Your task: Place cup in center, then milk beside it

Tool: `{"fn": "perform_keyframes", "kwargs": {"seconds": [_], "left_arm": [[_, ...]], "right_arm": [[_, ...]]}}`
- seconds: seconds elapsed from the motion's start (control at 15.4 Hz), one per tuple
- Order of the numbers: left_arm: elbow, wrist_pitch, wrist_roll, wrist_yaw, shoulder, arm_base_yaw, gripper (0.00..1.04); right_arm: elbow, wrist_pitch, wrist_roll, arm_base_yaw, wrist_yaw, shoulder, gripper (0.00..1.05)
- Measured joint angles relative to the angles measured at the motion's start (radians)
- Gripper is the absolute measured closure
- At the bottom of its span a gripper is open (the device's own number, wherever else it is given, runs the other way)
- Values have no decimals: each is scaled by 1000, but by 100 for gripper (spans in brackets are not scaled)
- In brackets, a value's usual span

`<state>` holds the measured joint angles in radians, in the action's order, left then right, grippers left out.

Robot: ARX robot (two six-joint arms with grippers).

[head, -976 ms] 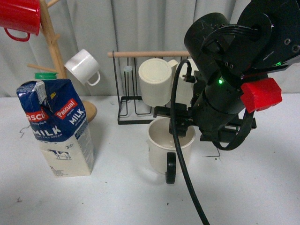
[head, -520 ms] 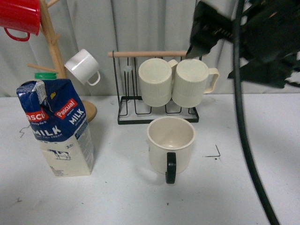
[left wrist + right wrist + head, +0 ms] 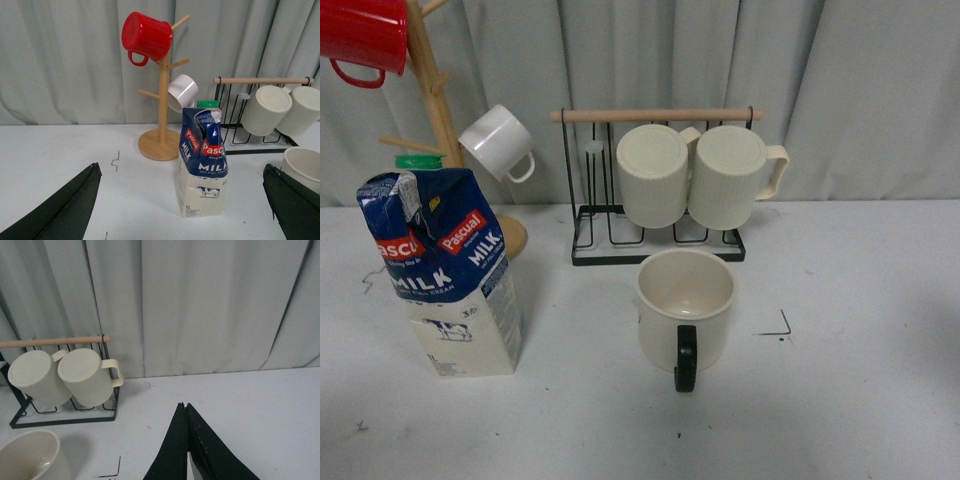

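Currently the cup [image 3: 686, 305] stands upright mid-frame in the front view, the milk [image 3: 445, 270] at left. Left gripper [image 3: 181, 169] gapes wide toward it; right gripper [image 3: 184, 406] is pinched together, empty. Gripped high, the tall milk could tip into the cup.

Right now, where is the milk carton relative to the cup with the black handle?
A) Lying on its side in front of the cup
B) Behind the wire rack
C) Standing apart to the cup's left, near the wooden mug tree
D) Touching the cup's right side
C: in the front view the milk carton stands upright left of the cup, bare table between them, by the mug tree.
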<state>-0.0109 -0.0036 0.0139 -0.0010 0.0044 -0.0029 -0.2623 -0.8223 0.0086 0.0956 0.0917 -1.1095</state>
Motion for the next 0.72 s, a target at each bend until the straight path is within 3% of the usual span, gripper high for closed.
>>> {"fn": "perform_keyframes", "kwargs": {"seconds": [0.33,0.72], "left_arm": [[0,0,0,1,0,0,7],[0,0,0,0,0,0,7]], "right_arm": [[140,70,-6,-102,-85,224,103],[250,185,-6,-101,-89,432,103]]}}
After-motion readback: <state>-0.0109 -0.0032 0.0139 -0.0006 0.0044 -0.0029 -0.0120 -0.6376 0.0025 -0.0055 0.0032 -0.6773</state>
